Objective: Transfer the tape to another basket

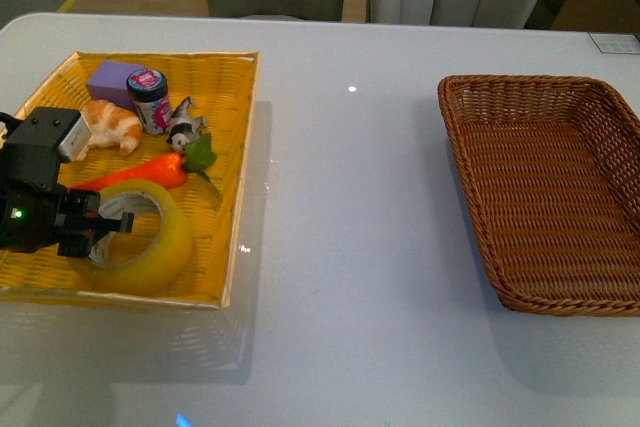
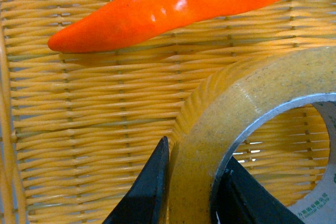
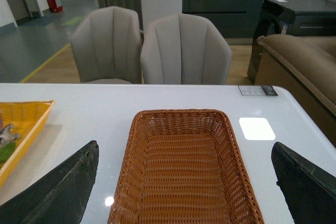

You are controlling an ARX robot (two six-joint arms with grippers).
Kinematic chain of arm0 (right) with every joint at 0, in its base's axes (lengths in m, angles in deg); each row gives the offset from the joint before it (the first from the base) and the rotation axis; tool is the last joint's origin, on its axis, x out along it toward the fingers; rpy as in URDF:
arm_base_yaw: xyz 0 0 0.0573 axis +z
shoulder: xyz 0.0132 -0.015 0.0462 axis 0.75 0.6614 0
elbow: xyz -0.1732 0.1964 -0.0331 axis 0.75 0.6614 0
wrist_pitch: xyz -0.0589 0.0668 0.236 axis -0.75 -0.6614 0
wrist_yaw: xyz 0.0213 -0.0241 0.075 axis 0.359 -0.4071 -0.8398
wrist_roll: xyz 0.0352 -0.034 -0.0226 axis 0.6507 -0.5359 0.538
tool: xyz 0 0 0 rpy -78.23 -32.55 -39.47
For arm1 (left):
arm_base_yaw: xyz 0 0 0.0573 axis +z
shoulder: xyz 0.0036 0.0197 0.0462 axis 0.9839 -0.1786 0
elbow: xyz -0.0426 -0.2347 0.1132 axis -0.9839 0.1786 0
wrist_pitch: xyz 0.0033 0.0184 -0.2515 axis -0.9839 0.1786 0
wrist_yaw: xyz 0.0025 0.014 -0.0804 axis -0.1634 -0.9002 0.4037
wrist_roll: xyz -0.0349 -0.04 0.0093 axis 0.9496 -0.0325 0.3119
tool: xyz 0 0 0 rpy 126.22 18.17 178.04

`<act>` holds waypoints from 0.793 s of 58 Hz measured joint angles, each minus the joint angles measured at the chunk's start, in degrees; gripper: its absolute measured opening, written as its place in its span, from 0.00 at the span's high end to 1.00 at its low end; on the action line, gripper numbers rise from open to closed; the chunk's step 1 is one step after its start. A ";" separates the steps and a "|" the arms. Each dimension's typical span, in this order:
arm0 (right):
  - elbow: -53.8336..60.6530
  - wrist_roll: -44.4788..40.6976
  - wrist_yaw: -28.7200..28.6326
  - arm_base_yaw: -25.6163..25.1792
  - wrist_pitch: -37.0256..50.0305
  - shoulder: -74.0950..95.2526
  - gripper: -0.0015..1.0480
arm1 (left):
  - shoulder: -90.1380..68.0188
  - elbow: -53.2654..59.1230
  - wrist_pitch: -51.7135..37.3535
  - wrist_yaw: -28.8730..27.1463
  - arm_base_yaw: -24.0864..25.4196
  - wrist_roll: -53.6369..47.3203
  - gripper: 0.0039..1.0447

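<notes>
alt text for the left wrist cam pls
The left hand pinches the wall of a yellowish packing tape roll, one dark finger outside it and one inside its core. Behind it are a yellow woven tray and a glossy orange carrot.

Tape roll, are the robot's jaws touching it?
Touching. Left wrist view: the left gripper pinches the tape roll, one jaw outside its wall, one inside, no gap.

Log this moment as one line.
stage: grasp | left claw: shut on tape wall, tape in yellow tray | right claw: open, facing brown basket | transfer: not yet done
</notes>
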 joint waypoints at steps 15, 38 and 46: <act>0.00 0.00 0.00 0.00 0.00 0.00 0.09 | 12.28 4.98 0.11 3.45 0.76 1.86 0.85; 0.00 0.00 0.00 0.00 0.00 0.00 0.09 | 31.26 1.25 9.64 4.37 -11.67 7.65 0.85; 0.00 0.00 0.00 0.00 0.00 0.00 0.09 | 32.04 -3.08 11.65 3.32 -19.45 10.80 0.85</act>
